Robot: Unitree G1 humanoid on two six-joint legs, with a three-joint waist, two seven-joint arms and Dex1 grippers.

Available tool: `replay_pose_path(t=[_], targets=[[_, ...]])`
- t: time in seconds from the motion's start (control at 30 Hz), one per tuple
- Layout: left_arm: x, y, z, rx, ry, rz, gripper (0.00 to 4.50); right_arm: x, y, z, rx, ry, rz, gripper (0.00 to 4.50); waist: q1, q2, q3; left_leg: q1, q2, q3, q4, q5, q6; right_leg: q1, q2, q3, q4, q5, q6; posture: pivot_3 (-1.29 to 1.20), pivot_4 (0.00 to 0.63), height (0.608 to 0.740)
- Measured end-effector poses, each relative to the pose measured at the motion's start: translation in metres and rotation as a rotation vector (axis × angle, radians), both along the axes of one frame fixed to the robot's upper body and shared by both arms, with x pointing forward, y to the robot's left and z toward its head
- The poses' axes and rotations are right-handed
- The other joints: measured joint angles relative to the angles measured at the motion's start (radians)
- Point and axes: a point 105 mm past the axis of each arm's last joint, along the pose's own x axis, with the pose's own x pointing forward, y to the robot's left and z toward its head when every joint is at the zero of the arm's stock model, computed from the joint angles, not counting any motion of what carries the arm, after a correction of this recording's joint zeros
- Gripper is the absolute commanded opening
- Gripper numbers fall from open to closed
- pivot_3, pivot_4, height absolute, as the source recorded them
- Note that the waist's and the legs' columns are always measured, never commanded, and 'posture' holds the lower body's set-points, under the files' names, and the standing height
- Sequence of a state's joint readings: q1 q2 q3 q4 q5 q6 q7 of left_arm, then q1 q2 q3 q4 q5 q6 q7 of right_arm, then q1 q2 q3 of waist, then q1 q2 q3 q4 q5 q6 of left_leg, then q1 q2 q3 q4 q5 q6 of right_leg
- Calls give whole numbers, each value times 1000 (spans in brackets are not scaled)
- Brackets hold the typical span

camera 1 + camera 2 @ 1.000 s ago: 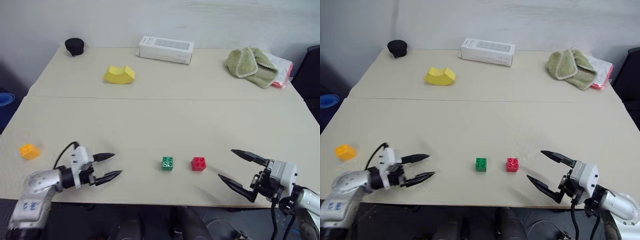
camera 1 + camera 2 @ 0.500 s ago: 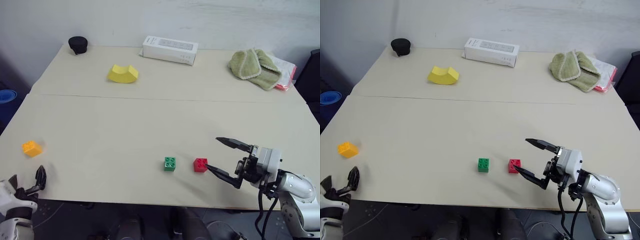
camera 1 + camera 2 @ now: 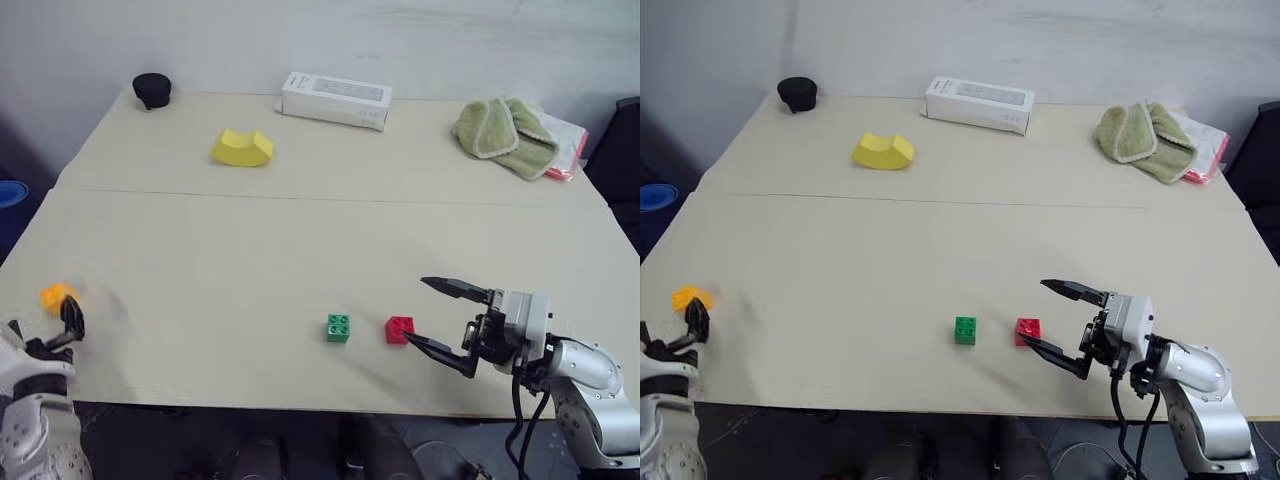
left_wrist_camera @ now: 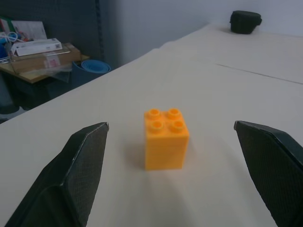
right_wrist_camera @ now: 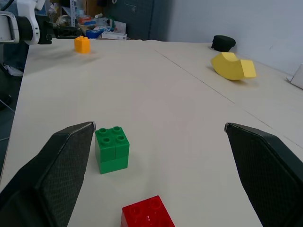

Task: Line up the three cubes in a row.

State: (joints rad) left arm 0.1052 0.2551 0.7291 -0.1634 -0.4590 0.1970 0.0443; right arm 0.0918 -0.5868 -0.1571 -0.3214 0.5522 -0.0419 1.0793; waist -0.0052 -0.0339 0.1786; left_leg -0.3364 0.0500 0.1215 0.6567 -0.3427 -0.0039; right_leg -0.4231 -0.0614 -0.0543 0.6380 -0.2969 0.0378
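The red cube (image 3: 399, 329) and the green cube (image 3: 338, 327) sit side by side near the table's front edge, a small gap apart. The orange-yellow cube (image 4: 165, 138) stands alone at the far left edge. My left gripper (image 3: 45, 325) is open and faces that cube from close by, one finger (image 4: 78, 170) on each side of it and short of it. My right gripper (image 3: 417, 310) is open just right of the red cube. Its fingertips are well higher than the cube, and they do not touch it. Both grippers are empty.
At the back of the table are a yellow curved block (image 3: 241, 148), a white box (image 3: 335, 98), a black round object (image 3: 151, 89) and a green cloth (image 3: 503, 134) on a pink packet. A blue bin (image 3: 8, 192) stands beyond the left edge.
My left arm swung from the front middle-left out to the far left edge, turned toward the orange-yellow cube and opened wider. My right gripper slid left toward the red cube.
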Motion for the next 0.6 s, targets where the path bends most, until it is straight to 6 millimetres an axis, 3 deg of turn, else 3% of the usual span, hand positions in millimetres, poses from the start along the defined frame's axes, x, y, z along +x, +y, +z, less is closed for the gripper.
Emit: replay_pose_path(t=[0.13, 0.3, 0.6], targets=[[21, 3, -20, -50, 98, 14, 4470, 1, 5, 0, 2, -1, 15, 4500, 4, -1, 0, 0, 0, -1, 0, 1, -1, 0, 0, -2, 1, 0, 0, 0, 150, 740], [30, 7, -25, -42, 136, 46, 4470, 2, 4, -3, 1, 2, -14, 4500, 3, -1, 0, 0, 0, -1, 0, 1, -2, 0, 0, -1, 1, 0, 0, 0, 150, 740], [43, 17, -19, 9, 151, 16, 1660, -1, 1, -12, -3, 16, -60, 4500, 3, -1, 0, 0, 0, -1, 0, 1, -2, 0, 0, -2, 1, 0, 0, 0, 150, 740]])
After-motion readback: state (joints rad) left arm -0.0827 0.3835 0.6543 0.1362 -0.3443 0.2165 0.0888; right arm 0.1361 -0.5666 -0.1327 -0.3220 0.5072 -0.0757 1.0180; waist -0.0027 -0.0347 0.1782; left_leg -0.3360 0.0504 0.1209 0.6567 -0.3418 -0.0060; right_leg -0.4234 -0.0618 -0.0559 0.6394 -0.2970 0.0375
